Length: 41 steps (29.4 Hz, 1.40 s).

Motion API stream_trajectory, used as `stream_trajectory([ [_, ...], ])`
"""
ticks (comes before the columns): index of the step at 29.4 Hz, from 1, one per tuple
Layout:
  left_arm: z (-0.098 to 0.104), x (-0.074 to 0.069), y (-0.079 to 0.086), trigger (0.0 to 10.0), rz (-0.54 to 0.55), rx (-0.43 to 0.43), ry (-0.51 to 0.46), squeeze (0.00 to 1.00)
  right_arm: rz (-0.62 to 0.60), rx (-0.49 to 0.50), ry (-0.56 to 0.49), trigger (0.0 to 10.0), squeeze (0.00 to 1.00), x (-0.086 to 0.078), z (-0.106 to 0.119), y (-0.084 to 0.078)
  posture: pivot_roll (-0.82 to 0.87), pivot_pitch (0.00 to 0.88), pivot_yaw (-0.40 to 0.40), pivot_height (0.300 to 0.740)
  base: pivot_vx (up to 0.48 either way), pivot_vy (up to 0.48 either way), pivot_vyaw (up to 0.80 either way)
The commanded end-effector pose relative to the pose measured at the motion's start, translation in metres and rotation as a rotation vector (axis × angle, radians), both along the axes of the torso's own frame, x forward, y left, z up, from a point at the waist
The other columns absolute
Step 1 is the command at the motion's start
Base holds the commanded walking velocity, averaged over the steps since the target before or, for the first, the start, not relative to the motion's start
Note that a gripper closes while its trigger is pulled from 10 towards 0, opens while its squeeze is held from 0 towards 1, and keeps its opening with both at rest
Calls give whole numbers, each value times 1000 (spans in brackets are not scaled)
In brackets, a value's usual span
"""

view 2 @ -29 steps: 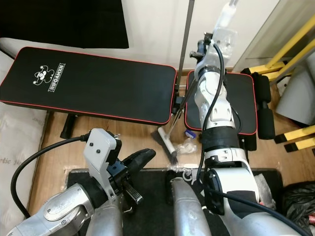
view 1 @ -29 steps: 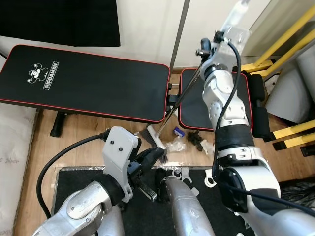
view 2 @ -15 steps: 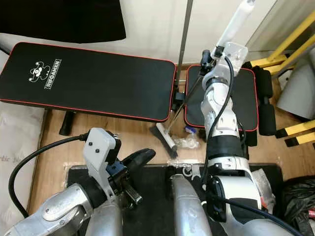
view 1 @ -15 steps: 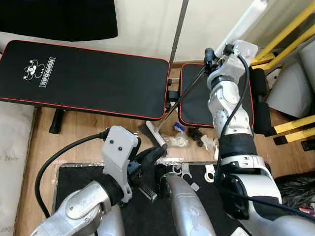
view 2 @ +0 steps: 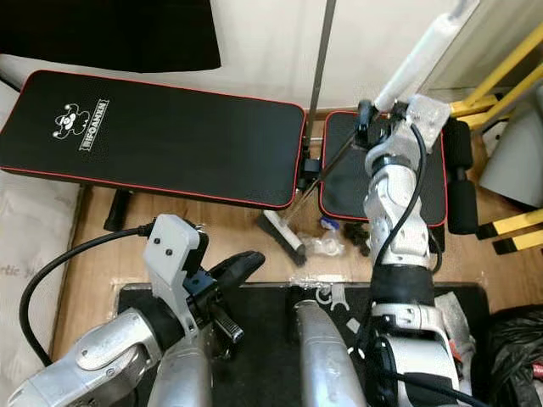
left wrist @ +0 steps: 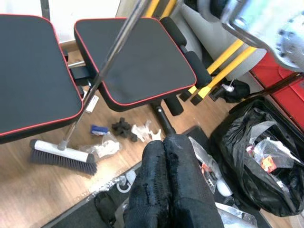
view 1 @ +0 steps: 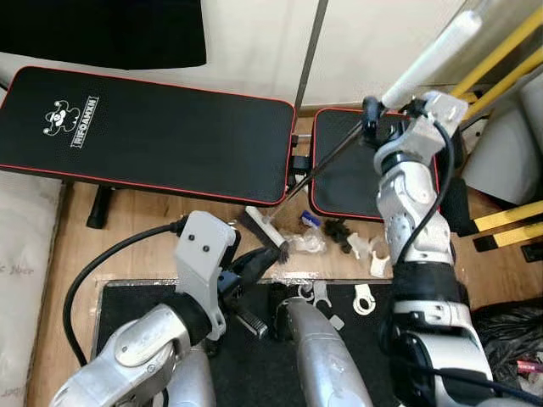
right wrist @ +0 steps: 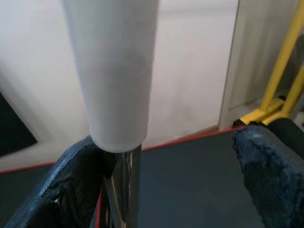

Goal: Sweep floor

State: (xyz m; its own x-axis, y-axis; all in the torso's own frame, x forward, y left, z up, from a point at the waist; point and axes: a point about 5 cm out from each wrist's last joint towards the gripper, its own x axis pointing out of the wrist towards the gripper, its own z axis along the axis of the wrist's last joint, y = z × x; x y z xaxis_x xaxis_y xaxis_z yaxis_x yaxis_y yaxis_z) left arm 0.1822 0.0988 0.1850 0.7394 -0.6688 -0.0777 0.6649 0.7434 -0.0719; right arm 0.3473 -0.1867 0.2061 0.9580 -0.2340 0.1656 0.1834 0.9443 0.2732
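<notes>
The broom has its brush head [view 1: 265, 231] on the wooden floor below the bench. Its metal handle [view 1: 327, 161] slants up to the right and ends in a white grip [view 1: 433, 51]. My right gripper [view 1: 373, 114] is raised at the handle just below that grip. In the right wrist view the handle [right wrist: 122, 183] leans on one finger [right wrist: 76, 185], and the other finger [right wrist: 270, 175] stands well apart. Litter lies beside the brush: a clear wrapper [view 1: 307, 246], a blue scrap [view 1: 309, 222], a black lump [view 1: 338, 231] and white bits [view 1: 366, 248]. My left gripper [view 1: 270, 257] hovers, shut and empty.
A black weight bench with red trim [view 1: 153, 127] and its seat pad [view 1: 348, 170] stand over the floor behind the litter. Yellow bars [view 1: 501, 51] rise at the right. A black mat [view 1: 136, 292] lies under me, with a white ring [view 1: 363, 298] on it. A black rubbish bag [left wrist: 256, 161] sits at the right.
My right arm has swung to the right and lower, leaning the handle further over. The brush head has barely shifted. The left arm has stayed put.
</notes>
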Motion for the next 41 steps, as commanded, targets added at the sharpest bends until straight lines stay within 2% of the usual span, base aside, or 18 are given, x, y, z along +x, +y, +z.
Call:
stream_trajectory([
  [1, -6, -4, -3, 10000, -41, -5, 33, 0, -7, 7, 35, 10000, 643, -5, -9, -5, -72, 437, -132, 740, 0, 0, 0],
  [2, -7, -1, -2, 10000, -38, -4, 31, 0, -9, 4, 65, 10000, 631, -20, -19, -11, -83, 425, -130, 740, 0, 0, 0],
  [3, -8, 1, -2, 10000, -38, -4, 29, 0, -8, 5, 75, 10000, 627, -25, -21, -13, -85, 422, -128, 740, 0, 0, 0],
  [5, -9, 2, -2, 10000, -38, -3, 27, 0, -1, 4, 86, 10000, 573, -32, -25, -13, -90, 416, -127, 740, 0, 0, 0],
  [7, -9, 3, -2, 10000, -38, -3, 26, 0, 4, 4, 88, 10000, 573, -34, -26, -12, -90, 416, -127, 740, 0, 0, 0],
  [8, -9, 4, -2, 10000, -39, -2, 25, 0, 23, 7, 91, 10000, 337, -37, -28, -10, -93, 409, -126, 740, 0, 0, 0],
  [9, -10, 6, -2, 10000, -39, -1, 24, 0, 44, 11, 99, 10000, 0, -41, -31, -8, -95, 400, -125, 740, 0, 0, 0],
  [13, -12, 11, -2, 10000, -35, 3, 17, 0, 92, 20, 110, 10000, 0, -51, -33, -2, -103, 382, -126, 740, 0, 0, 0],
  [20, -14, 16, -2, 10000, -27, 6, 12, 0, 112, 9, 119, 10000, 0, -55, -32, 1, -109, 367, -129, 740, 0, 0, 0],
  [28, -17, 21, -4, 10000, -21, 7, 2, 0, 89, -21, 154, 10000, 0, -56, -30, -4, -112, 351, -137, 740, 0, 0, 0],
  [30, -20, 24, -4, 10000, -6, 5, 8, 0, 88, -23, 219, 10000, 0, -61, -41, -8, -120, 320, -155, 740, 0, 0, 0],
  [33, -21, 25, -3, 10000, 12, 2, 11, 0, 96, -23, 246, 10000, 0, -64, -46, -10, -119, 313, -161, 740, 0, 0, 0],
  [35, -23, 32, 4, 10000, 121, -31, 15, 0, 130, -15, 297, 10000, 0, -72, -55, -9, -122, 269, -182, 740, 0, 0, 0],
  [36, -23, 32, 4, 10000, 121, -31, 15, 0, 130, -15, 297, 10000, 0, -72, -55, -9, -122, 269, -182, 740, 0, 0, 0],
  [37, -24, 35, 10, 10000, 187, -55, 25, 0, 156, -11, 308, 10000, 0, -75, -56, -6, -123, 250, -187, 740, 0, 0, 0],
  [38, -24, 35, 10, 10000, 187, -55, 25, 0, 156, -11, 308, 10000, 0, -75, -56, -6, -123, 250, -187, 740, 0, 0, 0],
  [39, -26, 38, 14, 10000, 233, -84, 29, 0, 182, -5, 311, 10000, 0, -78, -57, -2, -123, 234, -189, 740, 0, 0, 0],
  [41, -29, 41, 18, 10000, 274, -86, 35, 0, 201, -5, 309, 10000, 0, -79, -57, 1, -125, 216, -188, 740, 240, 0, 0],
])
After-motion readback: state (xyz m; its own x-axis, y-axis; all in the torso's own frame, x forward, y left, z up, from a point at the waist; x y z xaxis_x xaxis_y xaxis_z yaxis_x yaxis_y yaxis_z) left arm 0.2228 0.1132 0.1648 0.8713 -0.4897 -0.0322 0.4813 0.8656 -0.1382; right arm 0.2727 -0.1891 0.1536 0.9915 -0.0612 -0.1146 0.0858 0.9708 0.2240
